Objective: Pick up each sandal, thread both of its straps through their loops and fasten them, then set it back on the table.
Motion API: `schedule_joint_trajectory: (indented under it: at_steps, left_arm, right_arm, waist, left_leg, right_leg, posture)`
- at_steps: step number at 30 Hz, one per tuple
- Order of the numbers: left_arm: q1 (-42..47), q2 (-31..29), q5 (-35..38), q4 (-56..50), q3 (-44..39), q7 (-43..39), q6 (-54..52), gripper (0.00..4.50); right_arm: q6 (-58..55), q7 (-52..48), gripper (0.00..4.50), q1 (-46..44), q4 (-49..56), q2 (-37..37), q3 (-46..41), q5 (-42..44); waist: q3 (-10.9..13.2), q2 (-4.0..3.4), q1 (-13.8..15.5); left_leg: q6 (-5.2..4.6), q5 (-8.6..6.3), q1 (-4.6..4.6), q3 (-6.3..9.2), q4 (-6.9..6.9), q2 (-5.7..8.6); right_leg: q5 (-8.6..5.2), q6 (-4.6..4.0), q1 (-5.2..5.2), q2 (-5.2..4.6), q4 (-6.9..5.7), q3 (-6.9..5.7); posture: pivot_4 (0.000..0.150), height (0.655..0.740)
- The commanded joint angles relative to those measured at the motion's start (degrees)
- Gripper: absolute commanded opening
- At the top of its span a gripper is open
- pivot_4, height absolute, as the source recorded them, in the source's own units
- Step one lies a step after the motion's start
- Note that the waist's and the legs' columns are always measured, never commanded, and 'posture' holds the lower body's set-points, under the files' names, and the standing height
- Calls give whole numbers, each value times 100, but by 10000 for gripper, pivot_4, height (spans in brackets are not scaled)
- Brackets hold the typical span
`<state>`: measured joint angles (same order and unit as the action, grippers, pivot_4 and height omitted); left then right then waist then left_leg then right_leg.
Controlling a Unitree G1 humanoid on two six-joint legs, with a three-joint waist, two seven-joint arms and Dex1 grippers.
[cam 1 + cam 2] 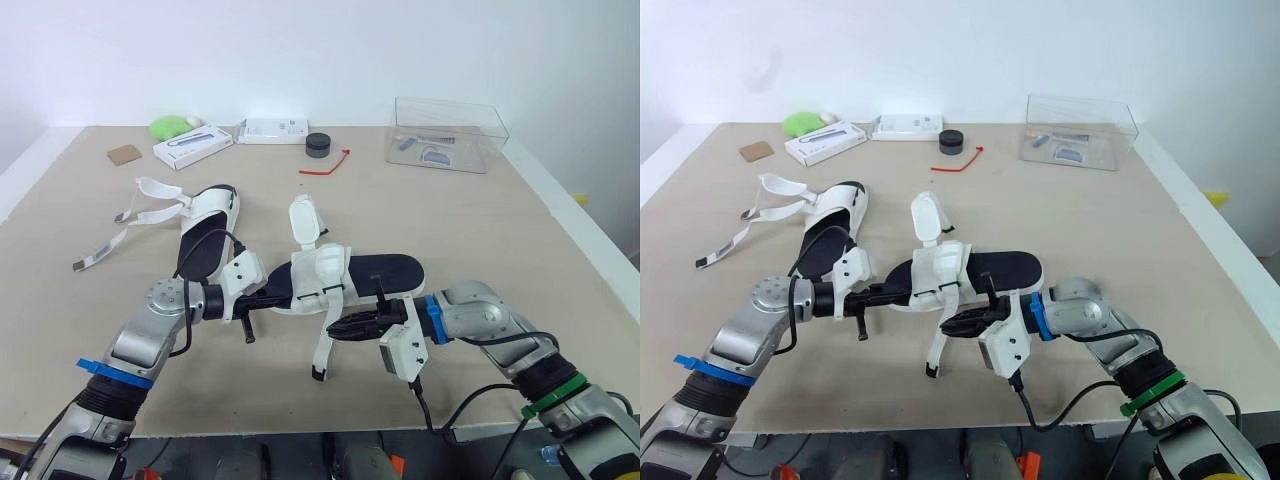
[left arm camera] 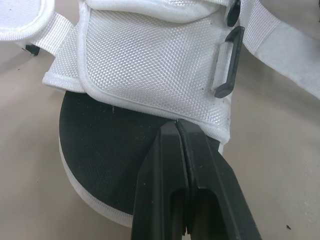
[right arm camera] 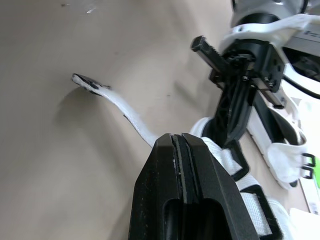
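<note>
- The near sandal (image 1: 385, 270) sits mid-table (image 1: 480, 230), toe end toward the left arm, with the rear flap standing upright.
- The left gripper (image 2: 176, 125) has its fingers pressed together, pinching the hem of the woven upper (image 2: 150, 60) where it meets the footbed.
- The right gripper (image 3: 177, 137) is shut just over the loose strap (image 3: 127, 117) – flat white webbing that slopes down until its dark tip touches the table.
- The upper is white coarse-weave fabric with a stitched edge, the footbed is matte black and finely textured, and a black rectangular loop (image 2: 229, 62) sits at the upper's side.
- The second sandal (image 1: 205, 240) lies just behind to the left, its straps (image 1: 150, 210) splayed open on the table.
- Along the far edge are a clear plastic box (image 1: 445, 133), a black round puck (image 1: 319, 145) and a white carton (image 1: 193, 146).
</note>
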<state>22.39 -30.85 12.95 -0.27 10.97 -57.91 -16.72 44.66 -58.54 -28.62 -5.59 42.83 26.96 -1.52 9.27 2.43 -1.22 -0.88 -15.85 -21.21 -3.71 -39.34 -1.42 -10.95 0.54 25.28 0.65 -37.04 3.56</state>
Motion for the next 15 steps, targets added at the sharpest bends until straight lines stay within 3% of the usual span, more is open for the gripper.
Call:
schedule_joint_trajectory:
  at_steps: [1, 2, 4, 10, 15]
  left_arm:
    - [-28, -38, -39, 14, 38, -31, -55, 0]
    - [-34, -40, -37, 8, 38, -33, -59, 0]
    - [-44, -45, -33, -4, 37, -36, -66, 0]
    - [-47, -29, -26, 3, 47, -38, -76, 0]
    - [-34, -24, -29, 21, 42, -36, -75, 0]
  right_arm:
    - [391, -159, 742, -82, 121, 168, -32, -268]
    - [394, -221, 742, -76, 117, 200, -16, -267]
    - [532, -234, 6734, -88, 115, 213, -20, -328]
    - [1724, 299, 30073, -256, -229, 185, -239, -1137]
    - [1974, 725, 30073, -395, -399, 51, -252, -1457]
  waist:
    - [0, 0, 0]
    - [0, 0, 0]
    - [0, 0, 0]
    - [0, 1, 0]
    - [0, 0, -1]
  left_leg:
    - [0, 0, 0, 0, 0, 0]
    - [0, 0, 0, 0, 0, 0]
    - [0, 0, 0, -4, 0, 0]
    - [0, 0, 1, -7, 0, 0]
    - [0, -1, 2, -13, 0, 1]
  right_leg:
    - [0, 0, 0, 0, 0, -1]
    - [-1, 1, 0, 0, 0, -3]
    - [0, 2, 0, 0, 0, -3]
    - [0, 2, 1, 1, 0, -4]
    - [0, 3, 1, -1, 0, 5]
  posture:
    - [1500, 7400]
    - [1500, 7400]
    - [1500, 7400]
    - [1500, 7400]
    - [1500, 7400]
